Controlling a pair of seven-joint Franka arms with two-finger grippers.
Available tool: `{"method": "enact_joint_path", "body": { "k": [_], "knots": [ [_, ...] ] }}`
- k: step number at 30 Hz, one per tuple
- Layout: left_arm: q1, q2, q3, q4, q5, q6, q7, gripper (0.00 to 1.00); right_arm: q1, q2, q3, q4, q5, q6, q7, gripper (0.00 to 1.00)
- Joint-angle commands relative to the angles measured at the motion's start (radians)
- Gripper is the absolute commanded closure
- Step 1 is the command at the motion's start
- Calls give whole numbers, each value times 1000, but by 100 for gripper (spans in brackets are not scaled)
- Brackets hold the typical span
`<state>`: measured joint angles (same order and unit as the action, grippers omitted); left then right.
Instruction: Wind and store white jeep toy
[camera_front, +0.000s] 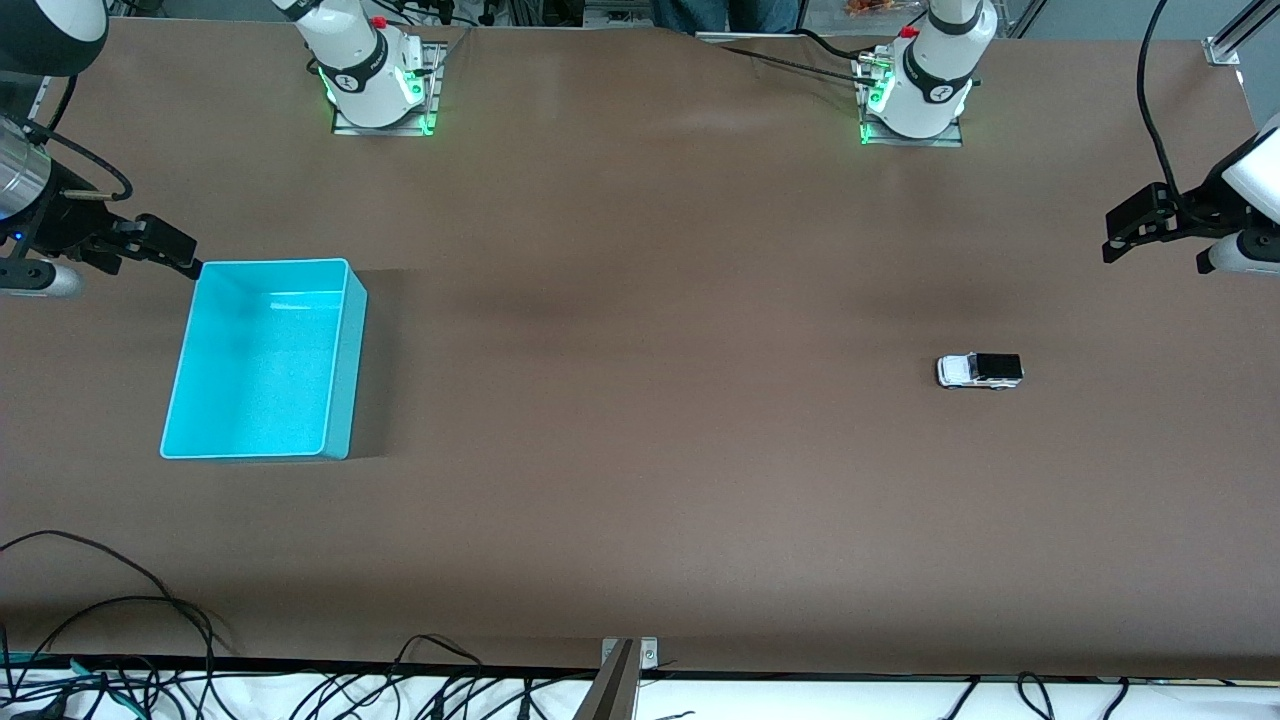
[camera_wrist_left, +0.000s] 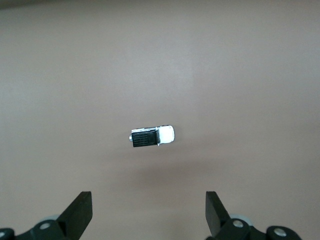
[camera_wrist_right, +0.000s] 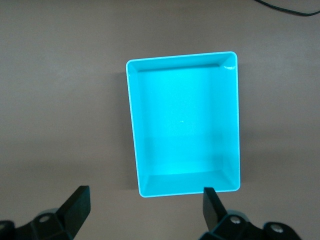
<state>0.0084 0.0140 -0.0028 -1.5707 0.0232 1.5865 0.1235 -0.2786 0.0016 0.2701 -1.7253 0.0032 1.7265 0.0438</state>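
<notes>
Now, operator, you have this before you:
White jeep toy (camera_front: 979, 370): you see it standing on its wheels on the brown table (camera_front: 640, 450), toward the left arm's end, well apart from the bin. Its black top points toward that end, its white nose toward the bin.
Cyan bin (camera_front: 338, 400): you find it toward the right arm's end of the table, upright, with nothing in it.
Left gripper (camera_front: 1125, 235): you have it up in the air over the table's edge at the left arm's end, jaws spread wide, holding nothing. Your left wrist view shows the toy (camera_wrist_left: 152, 136) on bare table between the two fingertips (camera_wrist_left: 80, 207).
Right gripper (camera_front: 165, 245): it hangs high above the bin's corner nearest the right arm's base, jaws wide, holding nothing. Your right wrist view looks straight down into the bin (camera_wrist_right: 132, 110).
</notes>
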Motion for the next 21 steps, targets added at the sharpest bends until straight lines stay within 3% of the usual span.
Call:
{"method": "enact_joint_path", "body": {
  "k": [1, 21],
  "knots": [
    [10, 14, -3, 28, -28, -3, 1, 0, -10, -3, 4, 6, 15, -7, -4, 0],
    [12, 43, -3, 28, -40, -3, 1, 0, -8, -6, 6, 6, 15, -7, 2, 0]
  ]
}}
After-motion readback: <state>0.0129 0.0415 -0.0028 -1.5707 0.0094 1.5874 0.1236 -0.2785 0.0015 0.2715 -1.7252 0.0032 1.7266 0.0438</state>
